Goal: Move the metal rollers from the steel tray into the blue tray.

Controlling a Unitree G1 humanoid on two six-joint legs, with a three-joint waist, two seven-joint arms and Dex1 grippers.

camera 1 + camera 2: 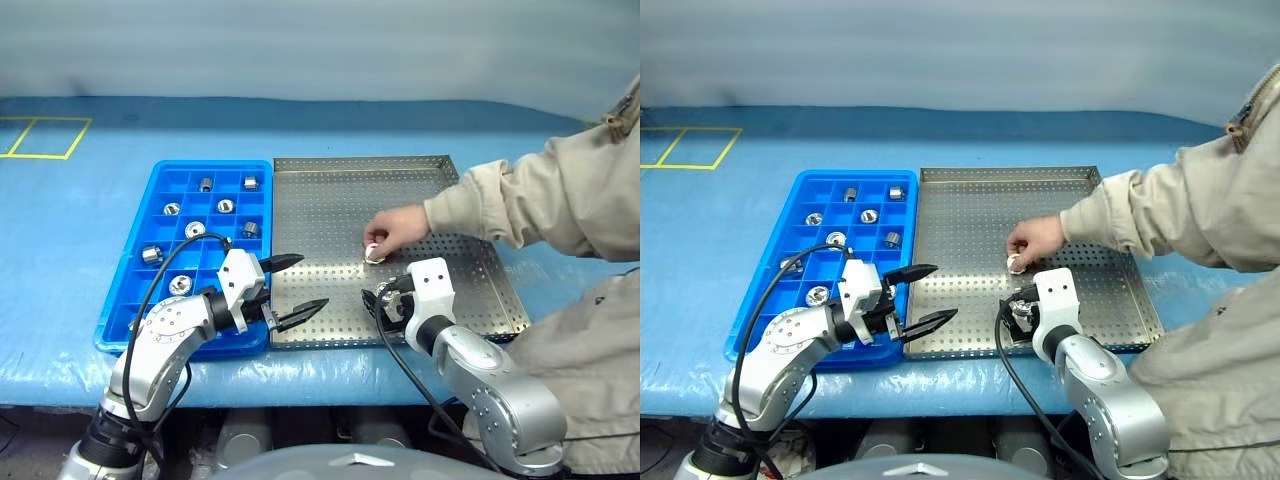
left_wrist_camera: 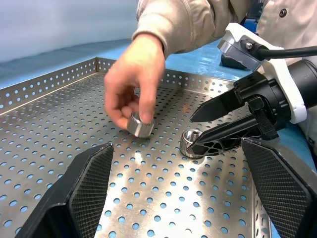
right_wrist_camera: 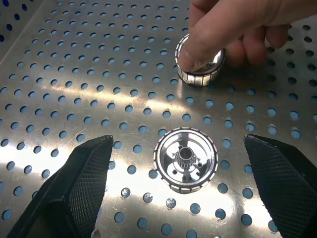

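Steel tray (image 1: pixel 330 190), perforated, lay just beside the blue tray (image 1: pixel 160 200), which held several metal rollers (image 1: pixel 195 229) in separate compartments. Two more stood on the steel floor: one (image 3: pixel 185 159) between the spread fingers of the right gripper (image 1: pixel 385 302), one (image 3: pixel 199 64) under a person's hand (image 1: pixel 395 230). Left gripper (image 1: pixel 295 290) gaped empty over the trays' shared edge.
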